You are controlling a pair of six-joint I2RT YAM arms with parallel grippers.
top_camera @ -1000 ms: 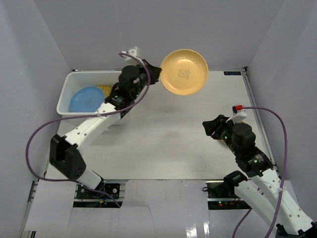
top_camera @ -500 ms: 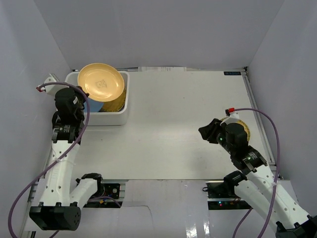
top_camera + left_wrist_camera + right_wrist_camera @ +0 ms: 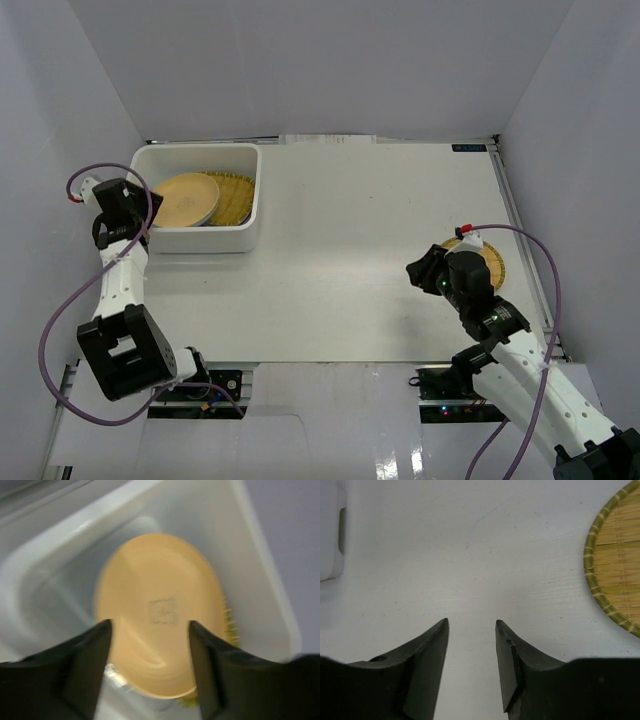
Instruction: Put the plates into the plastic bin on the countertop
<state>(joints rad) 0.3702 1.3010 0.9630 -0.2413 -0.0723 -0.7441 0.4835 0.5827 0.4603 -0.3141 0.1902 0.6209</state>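
The white plastic bin (image 3: 197, 241) stands at the back left of the countertop (image 3: 350, 250). Inside it the yellow-orange plate (image 3: 185, 198) lies tilted on a yellow woven plate (image 3: 235, 196). My left gripper (image 3: 150, 208) hovers at the bin's left rim. In the left wrist view it (image 3: 149, 626) is open, with the yellow-orange plate (image 3: 160, 605) lying free just beyond the fingers. Another woven plate (image 3: 492, 264) rests on the countertop at the right, partly under my right arm. My right gripper (image 3: 420, 270) is open and empty above bare countertop, left of that woven plate (image 3: 620, 565).
White walls close in the countertop on the left, back and right. The bin's rim (image 3: 270, 580) sits close around the left gripper. A corner of the bin (image 3: 330, 535) shows far off in the right wrist view.
My left arm swung the yellow-orange plate from the back middle over to the bin and let it go; it now lies inside. The right gripper shifted slightly.
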